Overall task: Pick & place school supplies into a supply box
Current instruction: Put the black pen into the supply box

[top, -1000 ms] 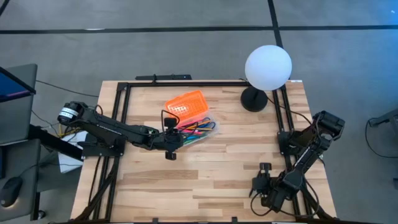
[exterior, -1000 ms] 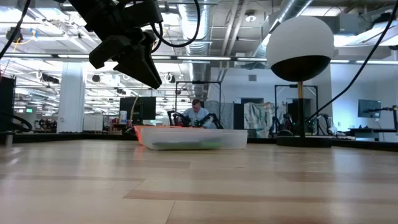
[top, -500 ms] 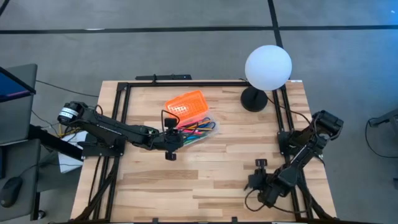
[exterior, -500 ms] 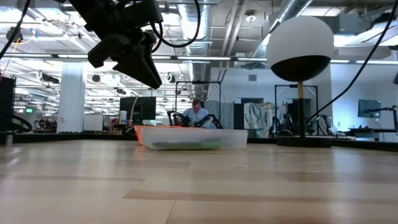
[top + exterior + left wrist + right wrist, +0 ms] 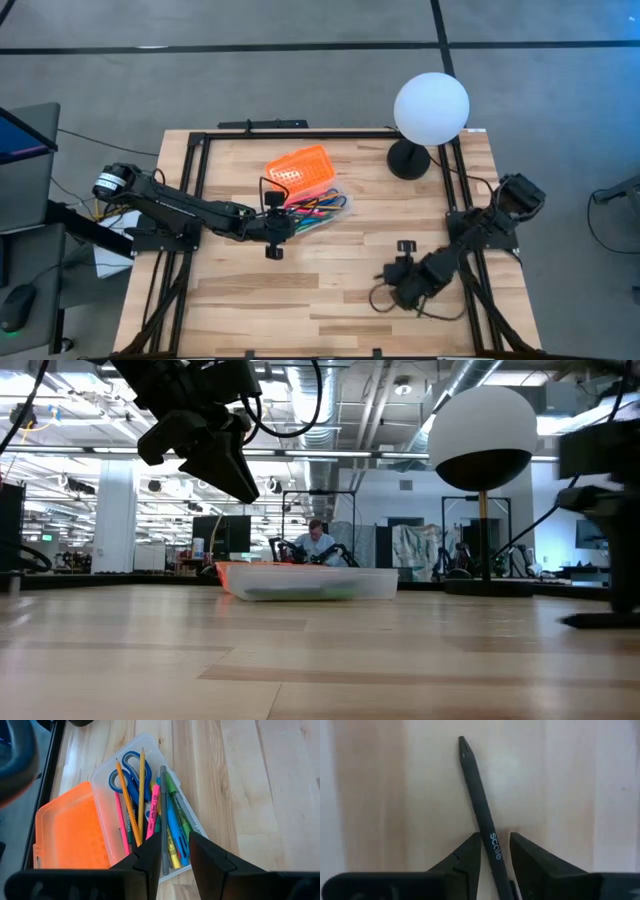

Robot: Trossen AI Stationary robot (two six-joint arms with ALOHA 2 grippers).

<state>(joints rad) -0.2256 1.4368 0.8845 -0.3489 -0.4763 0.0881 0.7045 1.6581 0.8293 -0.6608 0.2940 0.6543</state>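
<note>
Right gripper straddles a black pencil, tip jutting ahead, on bare tabletop. Pick step, likely. Supply box lies well ahead, lid open, pens and scissors inside. Left gripper hovers above its near end, jaws slightly parted, holding nothing. Next: close jaws on pencil.

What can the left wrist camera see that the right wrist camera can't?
Only the left wrist view shows the clear box with its orange lid open, blue scissors, pencils and markers inside. Only the right wrist view shows a black pen between the right gripper's fingers. Both show the wooden table and two dark fingers.
</note>
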